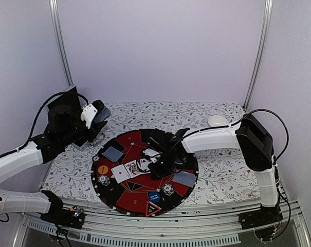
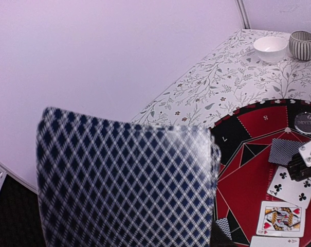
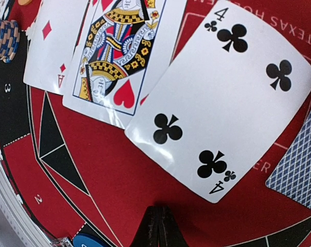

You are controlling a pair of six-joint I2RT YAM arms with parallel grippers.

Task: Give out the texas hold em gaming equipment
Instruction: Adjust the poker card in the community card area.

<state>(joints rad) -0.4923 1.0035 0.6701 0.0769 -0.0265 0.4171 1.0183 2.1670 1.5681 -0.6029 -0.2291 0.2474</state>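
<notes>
**Ana:** Where is the left gripper [image 1: 98, 114]?

**Ben:** It is raised at the far left of the worktop [image 1: 222, 170], just off the round red-and-black mat [image 1: 127, 195]. It holds a stack of cards [image 2: 124, 188] with the blue-checked backs toward its wrist camera. The stack hides the fingers there, so I can't tell how wide they stand around it.

**Ana:** And the right gripper [image 1: 159, 166]?

**Ben:** It is low over the middle of the mat. Its fingers [image 3: 154, 229] are pressed together with nothing between them, beside the four of clubs [image 3: 222, 103].

**Ana:** What is laid out?

**Ben:** Three face-up cards overlap in a row at the centre: ace of diamonds [image 3: 52, 46], queen of hearts [image 3: 119, 51], then the four. One face-down card [image 1: 113, 153] lies on the far-left part of the mat and another face-down card [image 1: 184, 178] on the right. The orange button [image 1: 102, 168] is at the left rim, with a chip stack [image 1: 104, 180] just nearer. The blue button [image 1: 154, 196] and triangle marker [image 1: 153, 208] are at the near rim, with a second chip stack [image 1: 168, 189] just to their right.

**Ana:** And off the mat?

**Ben:** A white bowl [image 1: 217, 121] and a ribbed cup [image 2: 303, 45] sit side by side at the far right.
</notes>
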